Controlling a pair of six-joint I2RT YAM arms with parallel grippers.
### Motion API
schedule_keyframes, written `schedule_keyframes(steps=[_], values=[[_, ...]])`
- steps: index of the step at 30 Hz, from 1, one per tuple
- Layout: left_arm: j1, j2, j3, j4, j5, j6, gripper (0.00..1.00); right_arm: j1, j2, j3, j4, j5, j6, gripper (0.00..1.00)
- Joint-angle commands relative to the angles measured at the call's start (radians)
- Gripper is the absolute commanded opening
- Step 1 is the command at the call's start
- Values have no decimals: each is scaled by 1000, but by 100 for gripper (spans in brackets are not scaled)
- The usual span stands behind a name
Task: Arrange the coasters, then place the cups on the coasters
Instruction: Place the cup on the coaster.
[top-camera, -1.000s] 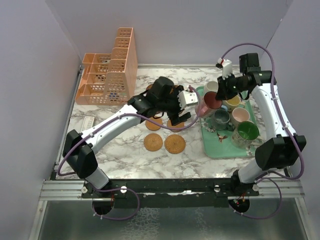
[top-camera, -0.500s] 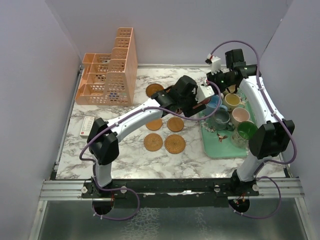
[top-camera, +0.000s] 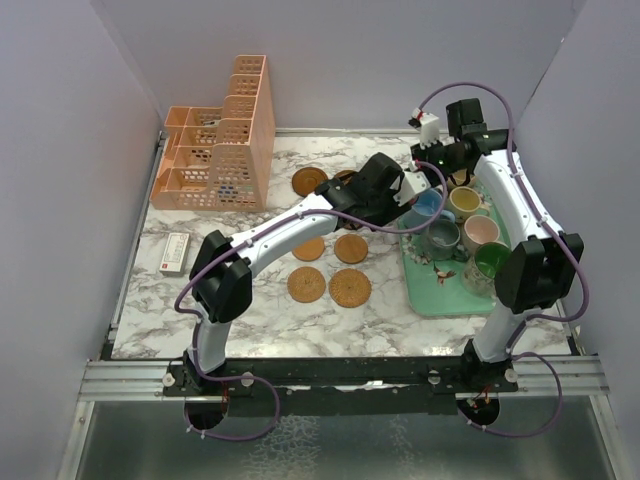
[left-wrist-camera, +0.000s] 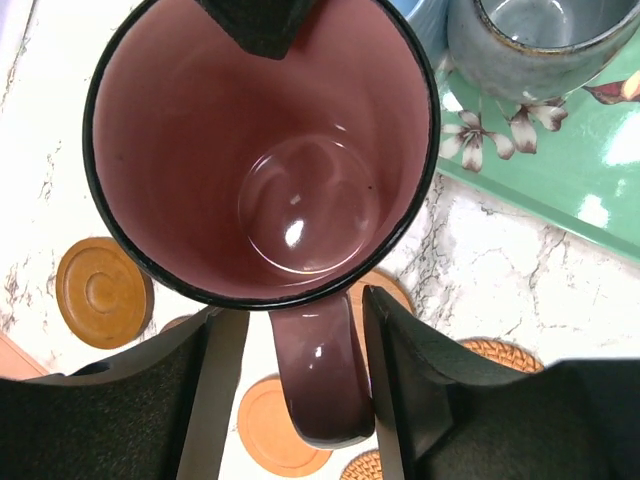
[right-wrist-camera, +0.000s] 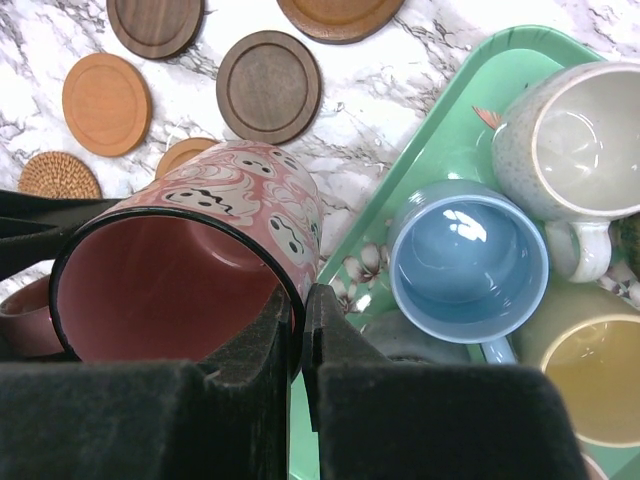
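Note:
A cup (right-wrist-camera: 250, 200) with a pink patterned outside and a red inside hangs over the marble just left of the tray. My right gripper (right-wrist-camera: 300, 310) is shut on its rim, one finger inside and one outside. My left gripper (left-wrist-camera: 295, 320) straddles the cup's handle (left-wrist-camera: 315, 370): the right finger touches it and a thin gap shows at the left finger. In the top view the two grippers meet at the tray's far left corner, left gripper (top-camera: 405, 195), right gripper (top-camera: 425, 180). Several coasters (top-camera: 350, 248) lie on the marble. Blue (right-wrist-camera: 468, 260), cream (right-wrist-camera: 575, 140) and yellow (right-wrist-camera: 595, 375) cups stand on the tray.
The mint-green floral tray (top-camera: 430, 290) at the right also holds grey (top-camera: 441, 238), pink (top-camera: 481, 232) and green (top-camera: 490, 265) cups. A peach lattice organiser (top-camera: 215, 150) stands at the back left. A small white box (top-camera: 175, 252) lies near the left edge.
The right arm carried the cup left off the tray's far corner. The left arm reached in to it and its jaws narrowed around the handle.

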Motion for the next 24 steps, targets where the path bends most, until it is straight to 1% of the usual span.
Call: schedule_keyframes(steps=[1,4,12,13,16,24], values=[[-5,14,44,-11,36,-11,49,10,-19,27,69,-58,23,1],[-5,17,42,-11,54,-9,38,14,-26,15,73,-76,27,1],[2,-15,3,-11,119,-6,3,15,-33,-28,80,-138,31,1],[6,-20,0,-10,124,-6,0,15,-36,-35,80,-148,31,1],[26,-39,-13,3,163,-13,0,15,-45,-56,89,-164,30,3],[132,-112,-106,109,255,-65,0,13,-75,-61,90,-171,31,25]])
